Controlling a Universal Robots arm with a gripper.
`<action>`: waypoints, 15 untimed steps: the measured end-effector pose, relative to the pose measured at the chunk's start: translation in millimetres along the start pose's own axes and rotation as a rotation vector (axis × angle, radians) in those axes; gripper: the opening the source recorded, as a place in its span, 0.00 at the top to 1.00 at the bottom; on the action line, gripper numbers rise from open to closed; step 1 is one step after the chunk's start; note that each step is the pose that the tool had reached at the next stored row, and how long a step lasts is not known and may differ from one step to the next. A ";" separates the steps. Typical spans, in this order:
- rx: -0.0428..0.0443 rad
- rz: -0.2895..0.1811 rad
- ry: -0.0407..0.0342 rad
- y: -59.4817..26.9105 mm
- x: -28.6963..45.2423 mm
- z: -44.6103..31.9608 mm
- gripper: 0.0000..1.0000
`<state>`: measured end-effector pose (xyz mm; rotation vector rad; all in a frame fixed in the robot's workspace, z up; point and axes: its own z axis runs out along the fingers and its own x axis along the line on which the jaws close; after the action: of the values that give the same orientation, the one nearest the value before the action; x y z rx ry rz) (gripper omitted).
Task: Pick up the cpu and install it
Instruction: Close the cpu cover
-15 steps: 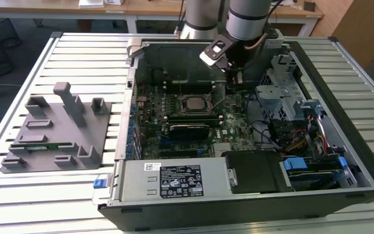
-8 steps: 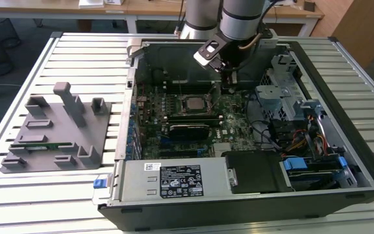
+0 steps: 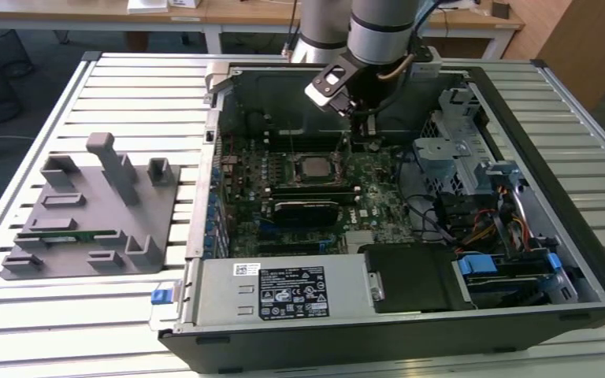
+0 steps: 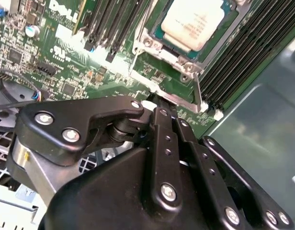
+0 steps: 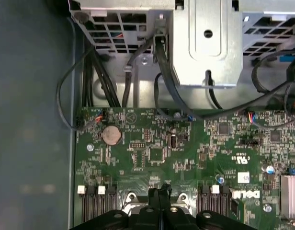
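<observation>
Open computer case (image 3: 387,340) on the bench (image 3: 124,79), read from the exterior view's left. The grey fixture (image 3: 82,209) carrying a memory stick (image 3: 68,234) lies well apart from your gripper (image 3: 361,140). Next comes the cpu (image 3: 311,166), which lies flat in its socket on the motherboard (image 5: 157,143), just beside the gripper and not in it. In the second wrist view the cpu (image 4: 193,21) sits inside the metal socket frame (image 4: 146,44), and the gripper (image 4: 159,104) is low at that frame's edge. Your gripper is clenched, fingertips together, with nothing visible between them. The drive cage (image 3: 444,153) stands near on its far side. Judged from this, seating is done and securing the frame is the step in hand. Whether the frame is latched cannot be told. Any motion here calls for slow, straight travel clear of the memory slots.
</observation>
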<state>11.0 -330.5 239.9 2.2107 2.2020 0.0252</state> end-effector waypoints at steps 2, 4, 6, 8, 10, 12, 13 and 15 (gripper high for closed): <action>0.0000 0.000 0.0000 -3.1 0.0 -0.1 0.89; 0.0000 0.000 0.0000 -6.3 0.0 -0.1 0.89; 0.0000 0.000 0.0000 -9.3 0.0 -0.2 0.89; 0.0000 0.000 0.0000 -12.1 0.1 -0.3 0.89; 0.0000 0.000 0.0000 -14.8 0.1 -0.3 0.89; 0.0000 0.000 0.0000 -17.1 0.1 -0.4 0.89; 0.0000 0.000 0.0000 -18.1 0.1 -0.4 0.89; 0.0000 0.000 0.0000 -20.0 0.2 -0.5 0.89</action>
<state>-9.0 -330.3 239.8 2.2106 2.2020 0.0252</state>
